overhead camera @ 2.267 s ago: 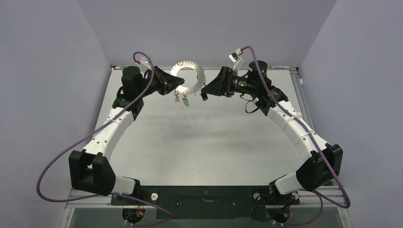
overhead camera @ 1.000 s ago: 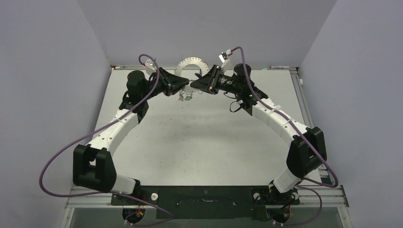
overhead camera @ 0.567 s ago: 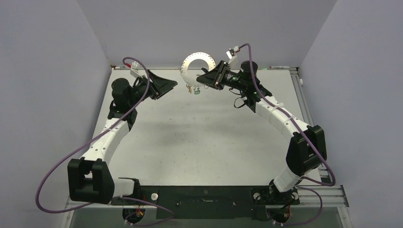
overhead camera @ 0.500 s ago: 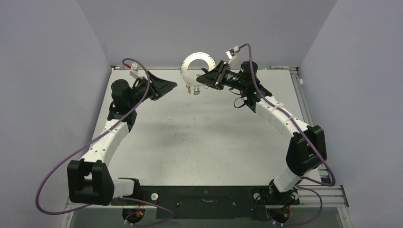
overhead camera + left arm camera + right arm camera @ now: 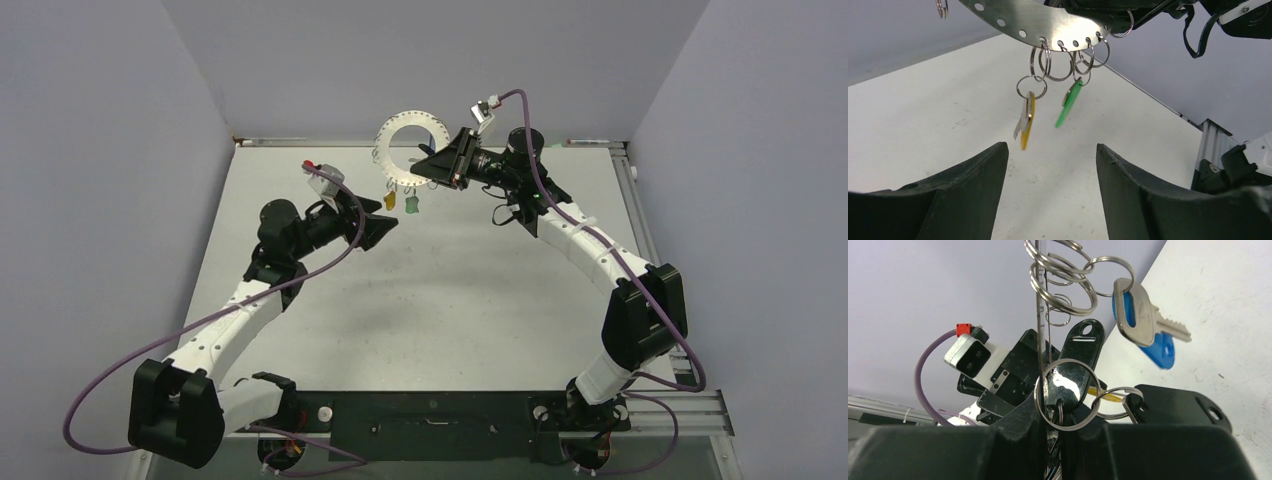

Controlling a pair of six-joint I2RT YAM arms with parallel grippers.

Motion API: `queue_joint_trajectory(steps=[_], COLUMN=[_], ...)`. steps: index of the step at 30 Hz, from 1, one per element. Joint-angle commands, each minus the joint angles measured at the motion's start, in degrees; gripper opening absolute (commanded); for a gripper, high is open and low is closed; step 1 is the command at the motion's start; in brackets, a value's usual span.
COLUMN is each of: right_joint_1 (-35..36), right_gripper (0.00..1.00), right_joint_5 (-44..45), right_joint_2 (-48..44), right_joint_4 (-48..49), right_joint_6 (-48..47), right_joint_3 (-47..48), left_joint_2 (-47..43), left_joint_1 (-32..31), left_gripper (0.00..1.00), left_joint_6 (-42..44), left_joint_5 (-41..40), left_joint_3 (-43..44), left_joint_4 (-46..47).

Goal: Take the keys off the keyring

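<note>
My right gripper is shut on the right edge of the keyring, a flat grey ring with small holes along its rim, and holds it up in the air at the back of the table. A yellow key and a green key dangle from its lower edge on wire loops. My left gripper sits in front and left of them, open and empty. In the left wrist view the yellow key and green key hang above the gap between my fingers. The right wrist view shows the keyring edge-on, plus a blue key and black tags.
The white table lies under both arms, with grey walls on three sides. An aluminium rail runs along the right edge. Purple cables loop off both arms. Empty wire loops hang from the ring's rim.
My left gripper has let go of the keyring, opened, pulled away left, then swung slightly down and in front of the hanging keys. The right gripper keeps its hold on the ring.
</note>
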Motion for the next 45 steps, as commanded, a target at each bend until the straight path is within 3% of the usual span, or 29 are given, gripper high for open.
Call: queue_joint_trajectory(steps=[1,9,33,42,45], right_joint_1=[-0.12,0.43,0.53,0.18,-0.05], right_gripper=[0.05,0.05,0.05,0.05,0.05], right_joint_5=[-0.68,-0.19,0.17,-0.27,-0.36], right_joint_2=[-3.73,-3.05,-1.69,-2.37,-2.59], right_joint_4=[4.36,4.11,3.66,3.34,3.24], right_joint_6=[-0.59,-0.84,-1.36,-1.47,-1.38], right_joint_3=[3.63,4.92,6.31,5.78,5.57], left_joint_2=[-0.34,3.46,5.54,7.13,7.85], left_joint_1=[-2.55,-4.82,-8.82,-8.88,-8.87], left_gripper=[0.59,0.44,0.5,0.35,0.34], left_joint_6=[7.28,9.34,7.82,8.18,8.02], left_joint_5=[-9.58,-14.28,-20.65,-22.5,-21.25], left_joint_3=[0.99,2.62,4.15,5.37,6.13], left_joint_4=[4.77,8.95,11.43,12.29,12.72])
